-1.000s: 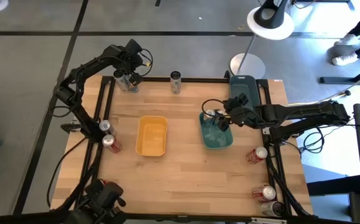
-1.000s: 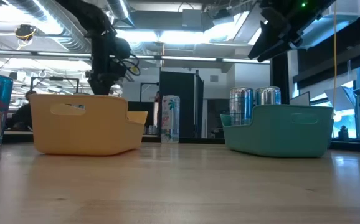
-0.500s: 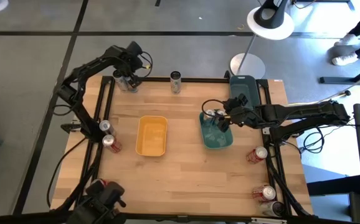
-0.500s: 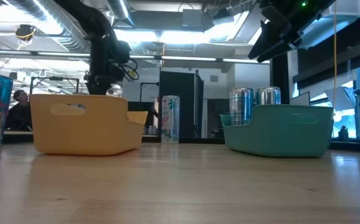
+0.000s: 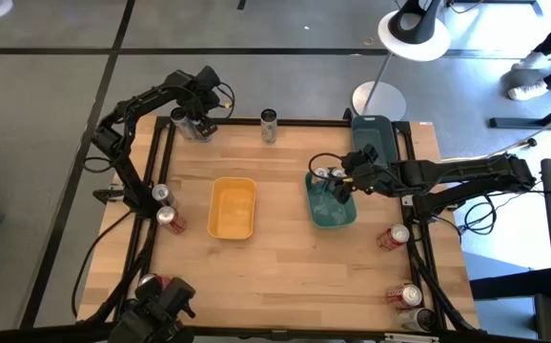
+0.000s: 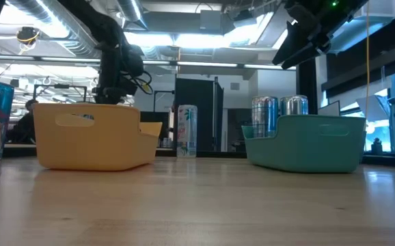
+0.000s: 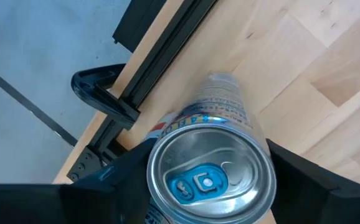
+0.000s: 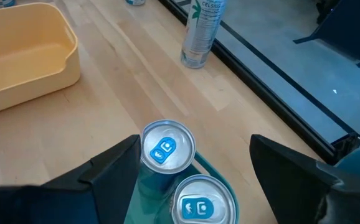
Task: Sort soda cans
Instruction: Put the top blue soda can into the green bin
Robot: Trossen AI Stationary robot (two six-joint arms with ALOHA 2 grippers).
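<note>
My left gripper (image 5: 196, 112) is over two soda cans at the table's far left corner. In the left wrist view its fingers (image 7: 121, 180) stand on either side of one upright silver-topped can (image 7: 210, 177); whether they touch it I cannot tell. My right gripper (image 5: 339, 183) hangs open over the teal tray (image 5: 336, 215), above two silver-teal cans (image 8: 167, 146) standing in the tray's far end. A slim pale can (image 5: 269, 124) stands alone on its base at the far edge.
A yellow tray (image 5: 232, 208) sits mid-table, and a dark tray (image 5: 372, 134) at the far right corner. Two cans (image 5: 165, 205) stand at the left edge, others at the right edge (image 5: 396, 236) and near right corner (image 5: 409, 296). Bare wood lies near the front.
My left gripper has crept a little down and toward the table's left over the corner cans, turning slightly. The right arm and the cans have stayed put.
</note>
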